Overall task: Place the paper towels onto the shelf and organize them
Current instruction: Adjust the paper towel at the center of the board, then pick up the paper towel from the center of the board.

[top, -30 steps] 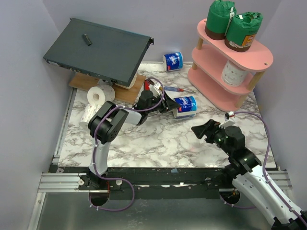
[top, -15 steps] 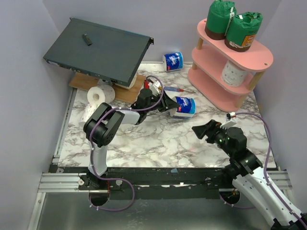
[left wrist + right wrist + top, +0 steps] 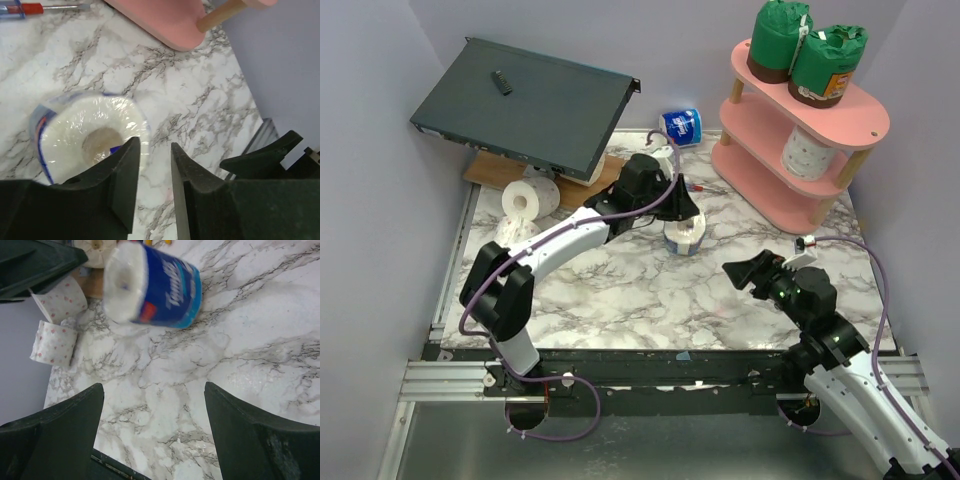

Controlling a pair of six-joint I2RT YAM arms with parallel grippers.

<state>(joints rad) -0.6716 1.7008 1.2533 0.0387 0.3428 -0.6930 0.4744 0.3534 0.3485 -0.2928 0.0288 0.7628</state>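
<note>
Pick-up step: left hand [image 3: 153,146] rose nearly together at blue-and-white wrapped paper towel roll [image 3: 75,125], grip not discernible; right hand [image 3: 152,390] apart. Next required: release roll upright on table, middle.

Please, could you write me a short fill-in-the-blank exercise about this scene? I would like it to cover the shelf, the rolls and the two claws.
1. Two green-wrapped rolls stand on the ___ tier of the pink shelf.
2. One white roll sits on the ___ tier.
3. The left claw reaches a roll wrapped in white and ___.
4. The right claw is ___, with nothing between its fingers.

Missing words: top; middle; blue; open.
</note>
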